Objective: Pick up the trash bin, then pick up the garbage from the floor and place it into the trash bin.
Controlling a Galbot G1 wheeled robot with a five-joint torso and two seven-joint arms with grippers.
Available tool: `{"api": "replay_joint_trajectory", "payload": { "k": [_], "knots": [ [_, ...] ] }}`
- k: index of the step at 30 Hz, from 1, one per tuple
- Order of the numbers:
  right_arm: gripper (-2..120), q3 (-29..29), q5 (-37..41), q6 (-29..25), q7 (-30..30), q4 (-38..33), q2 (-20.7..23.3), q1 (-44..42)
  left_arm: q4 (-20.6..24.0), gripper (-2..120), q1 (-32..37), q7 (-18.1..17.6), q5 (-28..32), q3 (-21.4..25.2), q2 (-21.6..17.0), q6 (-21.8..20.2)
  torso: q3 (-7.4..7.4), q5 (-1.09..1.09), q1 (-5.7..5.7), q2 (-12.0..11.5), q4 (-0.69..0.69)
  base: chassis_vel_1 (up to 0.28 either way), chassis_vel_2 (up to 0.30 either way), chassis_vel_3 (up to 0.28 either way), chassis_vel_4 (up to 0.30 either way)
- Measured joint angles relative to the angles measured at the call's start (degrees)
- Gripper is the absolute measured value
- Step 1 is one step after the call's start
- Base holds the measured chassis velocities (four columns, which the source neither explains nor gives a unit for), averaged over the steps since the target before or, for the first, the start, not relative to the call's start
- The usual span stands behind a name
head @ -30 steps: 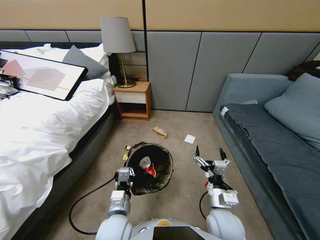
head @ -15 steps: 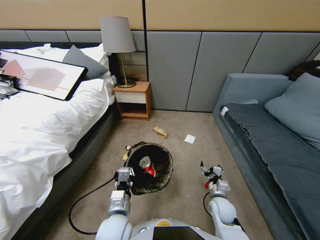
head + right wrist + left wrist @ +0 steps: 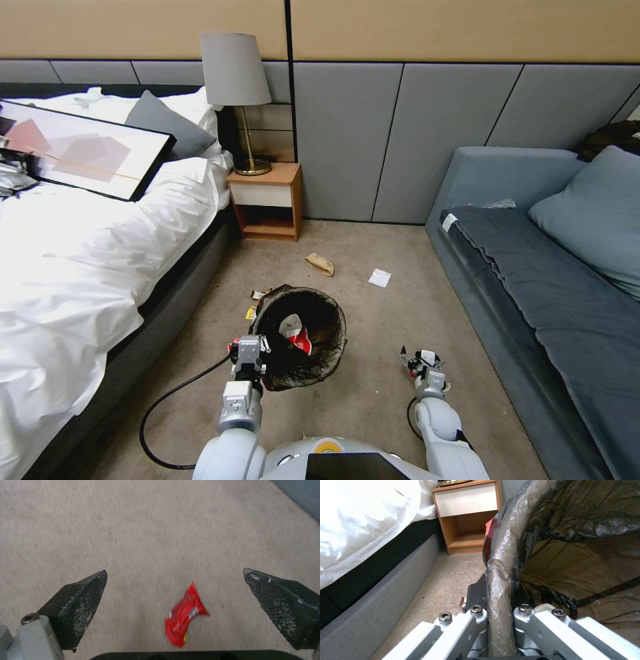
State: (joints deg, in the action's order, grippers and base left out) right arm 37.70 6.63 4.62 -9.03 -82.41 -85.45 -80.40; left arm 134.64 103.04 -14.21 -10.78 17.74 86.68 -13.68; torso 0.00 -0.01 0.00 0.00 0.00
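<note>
Red snack packet (image 3: 185, 618) lies between the right gripper (image 3: 176, 610)'s spread fingers, long axis roughly along them; left gripper (image 3: 500, 620) clamps the trash bin (image 3: 301, 333) rim

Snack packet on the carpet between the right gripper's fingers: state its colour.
Red, with small white and yellow marks; the snack packet shows best in the right wrist view.

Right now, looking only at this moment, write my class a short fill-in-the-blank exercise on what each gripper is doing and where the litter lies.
1. The left gripper is shut on the rim of the ____.
2. The right gripper hangs open above a ____ snack packet.
3. That packet lies on the ____.
4. The brown paper bag lies nearer the ____ than the white paper slip does.

Missing words: trash bin; red; carpet; nightstand
</note>
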Motion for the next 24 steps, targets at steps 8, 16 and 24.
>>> {"api": "replay_joint_trajectory", "payload": {
  "k": [8,16,24],
  "knots": [
    [100,1.4,0.1,-0.9,0.4,2.6,-0.3,0.7,-0.1,2,-0.1,0.0,0.0,-0.2,0.0,0.0,0.00,0.01,0.00,0.0,0.00,0.000,0.000,0.000,0.000],
    [100,1.8,0.6,-1.3,0.5,5.8,0.2,2.6,0.0,2,0.0,0.0,0.0,-0.3,0.0,0.0,0.00,0.01,0.00,0.0,0.00,0.000,0.000,0.000,0.000],
    [100,1.7,1.2,-1.6,0.4,8.9,-0.1,4.1,-0.1,2,0.1,0.0,-0.1,-0.3,0.0,0.0,0.00,0.01,0.00,0.0,0.00,0.000,0.000,0.000,0.000]
  ]
}}
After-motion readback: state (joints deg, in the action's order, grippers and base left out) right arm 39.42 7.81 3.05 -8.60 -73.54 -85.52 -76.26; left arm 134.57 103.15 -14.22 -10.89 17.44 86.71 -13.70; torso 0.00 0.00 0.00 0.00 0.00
